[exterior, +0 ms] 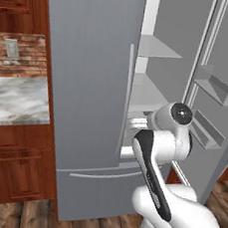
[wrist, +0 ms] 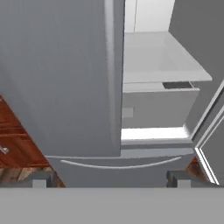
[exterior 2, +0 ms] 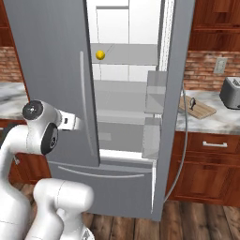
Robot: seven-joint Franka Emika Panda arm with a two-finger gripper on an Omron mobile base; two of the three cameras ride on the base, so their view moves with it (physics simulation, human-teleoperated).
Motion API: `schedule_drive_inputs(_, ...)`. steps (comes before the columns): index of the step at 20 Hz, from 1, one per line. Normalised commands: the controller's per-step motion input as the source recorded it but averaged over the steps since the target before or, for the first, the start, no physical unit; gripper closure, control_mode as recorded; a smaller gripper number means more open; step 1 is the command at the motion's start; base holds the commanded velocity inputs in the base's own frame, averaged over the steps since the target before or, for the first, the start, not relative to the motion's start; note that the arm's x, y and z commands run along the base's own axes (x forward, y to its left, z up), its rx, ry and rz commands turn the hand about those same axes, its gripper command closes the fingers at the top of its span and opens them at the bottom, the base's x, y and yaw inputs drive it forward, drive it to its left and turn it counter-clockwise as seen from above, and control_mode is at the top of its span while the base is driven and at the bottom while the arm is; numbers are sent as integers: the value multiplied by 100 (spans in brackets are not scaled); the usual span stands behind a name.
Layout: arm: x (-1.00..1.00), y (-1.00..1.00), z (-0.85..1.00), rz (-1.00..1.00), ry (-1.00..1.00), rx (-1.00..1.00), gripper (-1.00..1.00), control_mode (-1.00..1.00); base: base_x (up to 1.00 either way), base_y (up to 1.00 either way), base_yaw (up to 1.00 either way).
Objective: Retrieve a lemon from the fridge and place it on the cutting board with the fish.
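Left base view: fridge (exterior: 89, 83) with right door swung open, left door shut; the arm's wrist reaches toward the gap, the jaws themselves hidden behind it. Right base view: lemon (exterior 2: 100, 55) on an upper shelf, above and beyond the jaws; cutting board (exterior 2: 197, 107) with fish (exterior 2: 192, 102) well off to their right on the counter (exterior 2: 220, 119). Hand view: gripper (wrist: 111, 178) spread wide, holding nothing, facing the lower shelves; step is the reach, probably calling for a rise to the lemon's shelf.

Fridge (exterior 2: 56, 70): left door closed, right door swung open, shelved interior exposed. Lemon (exterior 2: 100, 55) rests on an upper shelf (exterior 2: 126, 54), at its left end just beside the closed door's edge. Cutting board (exterior 2: 199, 108) lies on the table (exterior 2: 220, 123) right of the fridge, set back from the table's front edge, fish (exterior 2: 192, 103) on top. Toaster (exterior 2: 230, 92) stands at the table's right end, back by the wall.
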Motion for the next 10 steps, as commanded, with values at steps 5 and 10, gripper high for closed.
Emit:
schedule_drive_inputs(5, 10, 15, 73, 1, 0, -15, -100, -100, 0, 0, 0)
schedule_drive_inputs(10, 2, 0, 40, 0, 3, 0, -100, -100, 0, 0, 0)
